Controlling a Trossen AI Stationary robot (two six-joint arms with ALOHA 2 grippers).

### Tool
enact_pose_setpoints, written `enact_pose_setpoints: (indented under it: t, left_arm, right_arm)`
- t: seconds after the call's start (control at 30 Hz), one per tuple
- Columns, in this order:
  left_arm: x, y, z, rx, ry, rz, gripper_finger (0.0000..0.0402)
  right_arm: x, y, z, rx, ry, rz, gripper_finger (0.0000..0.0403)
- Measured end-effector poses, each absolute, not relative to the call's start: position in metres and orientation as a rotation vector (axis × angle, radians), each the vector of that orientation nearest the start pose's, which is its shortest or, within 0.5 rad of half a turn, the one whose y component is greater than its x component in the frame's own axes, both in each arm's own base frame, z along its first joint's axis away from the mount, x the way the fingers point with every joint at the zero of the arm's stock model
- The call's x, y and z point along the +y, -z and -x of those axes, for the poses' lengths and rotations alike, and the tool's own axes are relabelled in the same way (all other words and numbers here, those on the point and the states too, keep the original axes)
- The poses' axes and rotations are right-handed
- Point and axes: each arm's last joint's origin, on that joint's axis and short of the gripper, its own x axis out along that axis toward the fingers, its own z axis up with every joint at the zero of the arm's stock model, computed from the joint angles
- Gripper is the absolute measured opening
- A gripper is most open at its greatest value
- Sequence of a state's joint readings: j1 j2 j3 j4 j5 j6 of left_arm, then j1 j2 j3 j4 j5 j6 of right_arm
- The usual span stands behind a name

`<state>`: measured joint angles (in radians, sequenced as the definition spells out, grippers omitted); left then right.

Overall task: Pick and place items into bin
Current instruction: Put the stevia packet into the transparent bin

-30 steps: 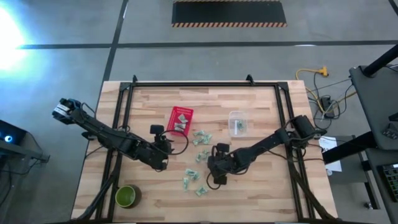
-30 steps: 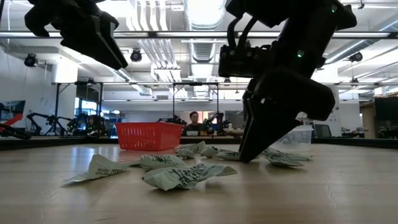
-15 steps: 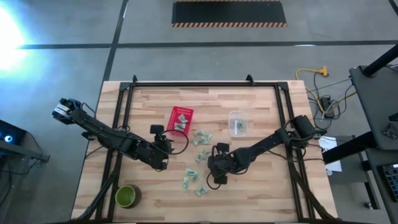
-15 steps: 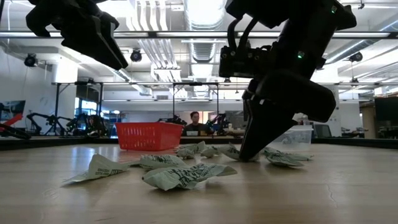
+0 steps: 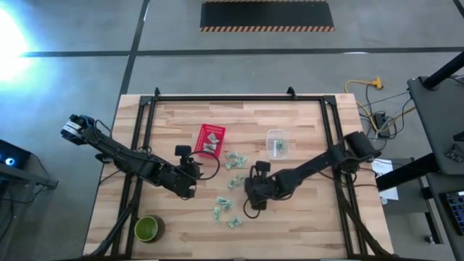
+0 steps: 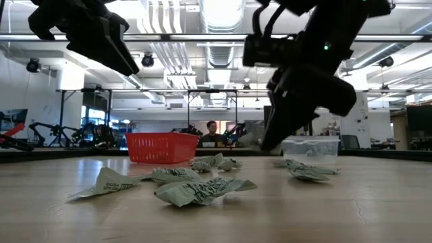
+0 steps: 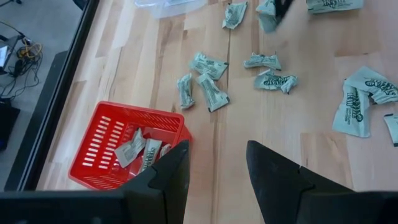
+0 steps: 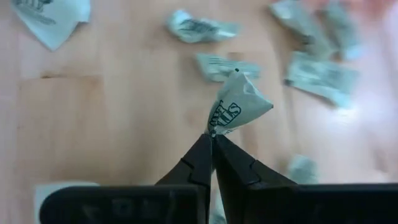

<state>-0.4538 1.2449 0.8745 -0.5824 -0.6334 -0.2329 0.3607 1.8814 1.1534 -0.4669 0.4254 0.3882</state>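
Right gripper (image 8: 212, 138) hung raised above table (image 5: 304, 217), fingers pinched on packet (image 8: 236, 109) corner, packet jutting beyond tips. Left gripper (image 7: 217, 163) agape, waited near red basket (image 7: 99, 149).

I count two grippers: the left gripper (image 7: 214, 168) and the right gripper (image 8: 212, 140). One red basket (image 5: 209, 140), one clear tub (image 5: 277, 143) and one green bowl (image 5: 148, 229) sit on the tabletop (image 5: 304, 217). Three packets (image 7: 140, 149) show in the basket, roughly a dozen loose, one pinched.
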Motion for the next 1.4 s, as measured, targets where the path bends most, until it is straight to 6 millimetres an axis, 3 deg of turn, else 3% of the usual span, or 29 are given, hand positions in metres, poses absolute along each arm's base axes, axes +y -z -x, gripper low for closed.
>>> enact_pose_setpoints:
  t: [0.2,0.47,0.67,0.87,1.1,1.4]
  left_arm:
    - [-0.089,-0.246,-0.221,0.787,-0.256,-0.275,0.0141]
    - [-0.090,-0.244,-0.222,0.777,-0.253,-0.270,0.0141]
    - [-0.091,-0.243,-0.221,0.777,-0.248,-0.272,0.0141]
    - [-0.091,-0.243,-0.221,0.777,-0.247,-0.273,0.0141]
    - [-0.091,-0.243,-0.221,0.777,-0.247,-0.274,0.0141]
    - [-0.091,-0.243,-0.221,0.777,-0.247,-0.274,0.0141]
  right_arm:
    - [0.099,-0.181,-0.323,1.050,0.397,0.183,0.0009]
    - [0.051,-0.212,-0.302,1.099,0.592,0.133,0.0009]
    - [0.014,-0.207,-0.285,1.155,0.695,0.080,0.0009]
    - [-0.009,-0.191,-0.273,1.242,0.730,0.011,0.0009]
    - [-0.014,-0.185,-0.269,1.273,0.730,0.008,0.0023]
    - [-0.013,-0.187,-0.270,1.262,0.718,0.016,0.0120]
